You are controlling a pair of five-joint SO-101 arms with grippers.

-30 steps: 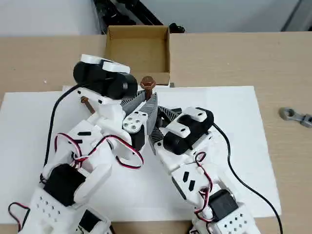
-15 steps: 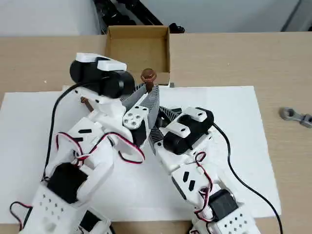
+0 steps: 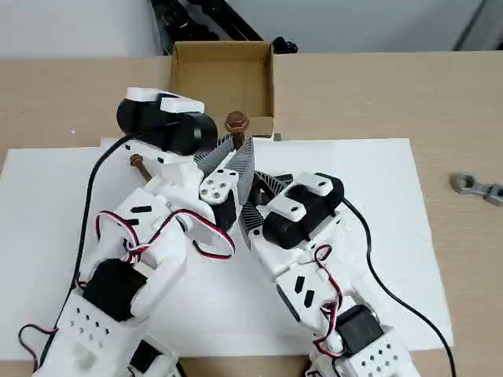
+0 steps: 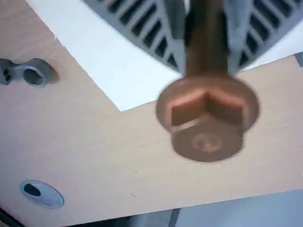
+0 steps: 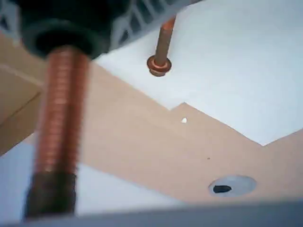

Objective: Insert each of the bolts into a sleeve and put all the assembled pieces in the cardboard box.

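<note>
Since 1.0 s ago, left gripper (image 3: 236, 144) has carried its bolt (image 3: 236, 122) a little toward the cardboard box (image 3: 220, 82); right arm is showing no shift.

The left gripper is clamping narrowly on the bolt's shank. In the high view the hex head is showing against the box's front wall. Bolt is looking copper-coloured, with a flanged hex head and a shallow round mark on the head face. Box is sitting open near the far edge of the table (image 3: 354, 94), just beyond the far edge of the white sheet (image 3: 377, 196).

Count:
- Bolts, 2: one held, and a second bolt (image 3: 140, 166) lying on the sheet toward its far-left corner, partly under the left arm.
- Box, 1.
- Grey wrench-like piece (image 3: 475, 187), 1: lying near the table's right edge, off the sheet.

Right gripper (image 3: 253, 203) is sitting just to the right of the left one and a little nearer, its front end hidden under the left arm; whether it is wide, narrow or holding cannot be told. Right wrist view is showing a blurred threaded copper shaft (image 5: 59, 109) coming out of a black round part (image 5: 61, 23); whether that part is a sleeve cannot be told.
</note>
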